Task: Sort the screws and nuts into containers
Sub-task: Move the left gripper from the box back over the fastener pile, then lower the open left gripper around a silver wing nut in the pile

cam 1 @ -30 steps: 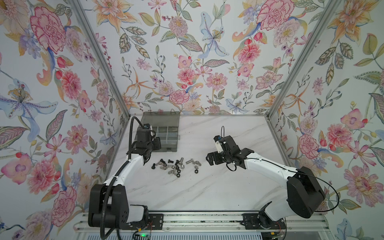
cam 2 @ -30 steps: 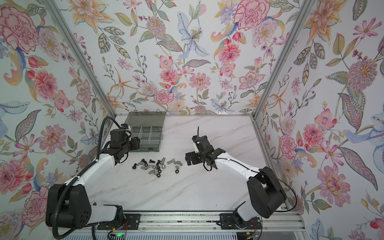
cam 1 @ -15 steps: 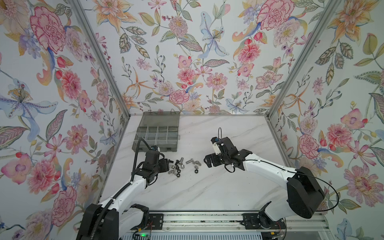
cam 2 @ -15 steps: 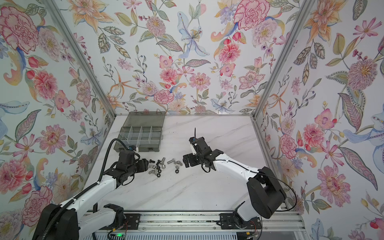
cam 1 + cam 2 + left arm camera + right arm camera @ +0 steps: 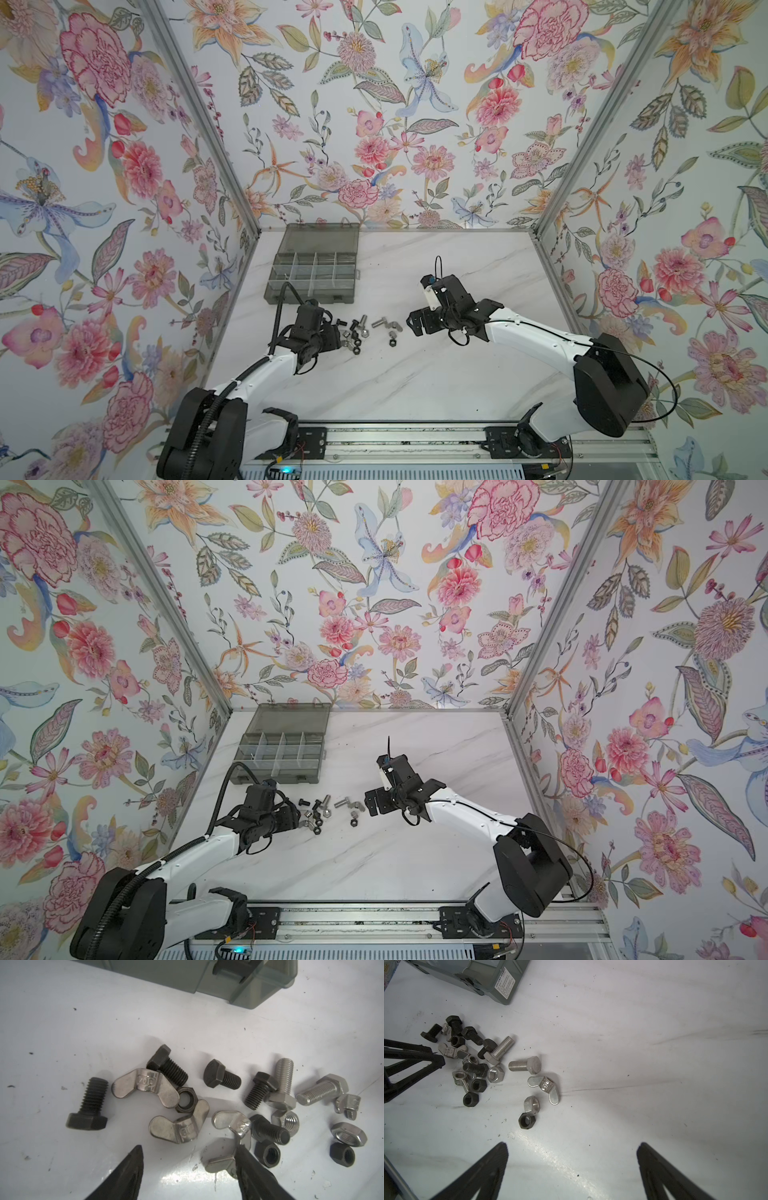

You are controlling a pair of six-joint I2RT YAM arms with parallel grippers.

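The screws and nuts lie loose in a pile (image 5: pixel 357 330) (image 5: pixel 318 812) in front of the grey organiser box (image 5: pixel 309 296) (image 5: pixel 276 776), whose lid is open and whose containers show as divided cells. My left gripper (image 5: pixel 189 1148) (image 5: pixel 336 334) is open, low at the pile's left edge. A silver wing nut (image 5: pixel 224 1159) lies against one of its fingers; two more wing nuts (image 5: pixel 178 1124) and a black screw (image 5: pixel 89 1103) lie just ahead. My right gripper (image 5: pixel 572 1145) (image 5: pixel 415 326) stands open to the pile's right, empty, with a black nut (image 5: pixel 527 1121) nearest to it.
Silver screws (image 5: pixel 320 1088) (image 5: pixel 525 1065) and hex nuts (image 5: pixel 349 1133) lie at the pile's right side. The box corner (image 5: pixel 492 976) is close behind the pile. The flowered side wall (image 5: pixel 232 316) stands near the left arm.
My left arm came away from the organiser box and down to the pile's left edge, its jaws spreading a little wider. The right gripper edged slightly toward the pile.
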